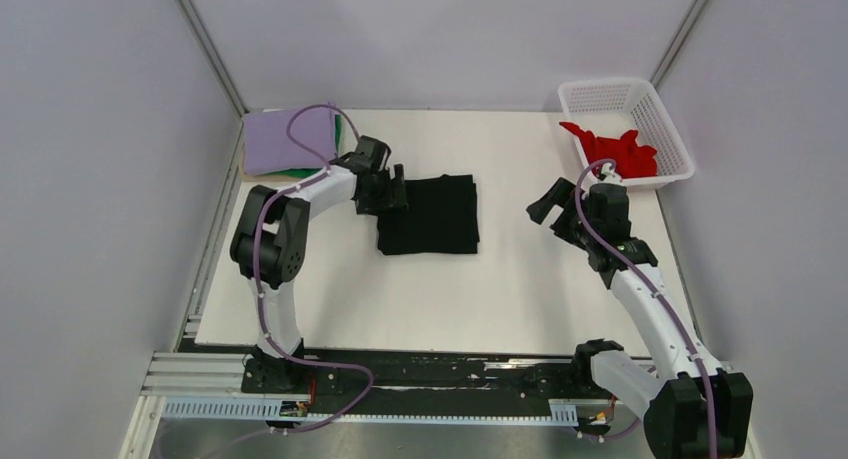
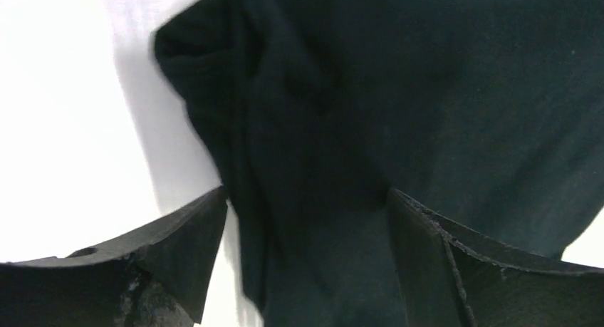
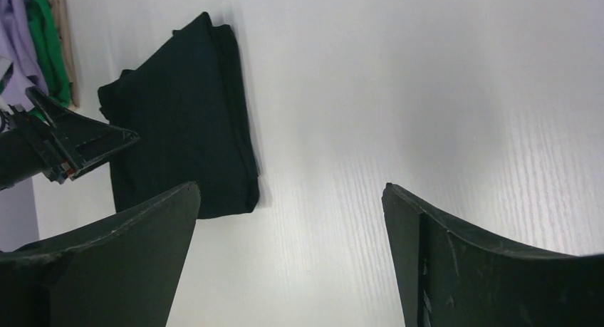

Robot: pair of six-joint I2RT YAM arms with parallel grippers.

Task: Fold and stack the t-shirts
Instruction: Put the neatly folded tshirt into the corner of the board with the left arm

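Observation:
A black t-shirt (image 1: 432, 216) lies folded into a rectangle at the middle of the white table (image 1: 400, 299). My left gripper (image 1: 392, 192) sits at the shirt's left edge. In the left wrist view its jaws stand wide apart, with the black cloth (image 2: 399, 92) running between them (image 2: 306, 195) and not pinched. My right gripper (image 1: 548, 204) hovers open to the right of the shirt, with only bare table between its fingers (image 3: 290, 188). A folded lilac t-shirt (image 1: 288, 139) rests on a green one (image 1: 345, 129) at the back left. A red t-shirt (image 1: 618, 151) lies crumpled in the basket.
A white lattice basket (image 1: 600, 97) stands at the back right corner, partly over the table's edge. Grey walls close in the left, back and right sides. The right wrist view shows the black shirt (image 3: 178, 120) and the left gripper (image 3: 78, 142) at its far edge.

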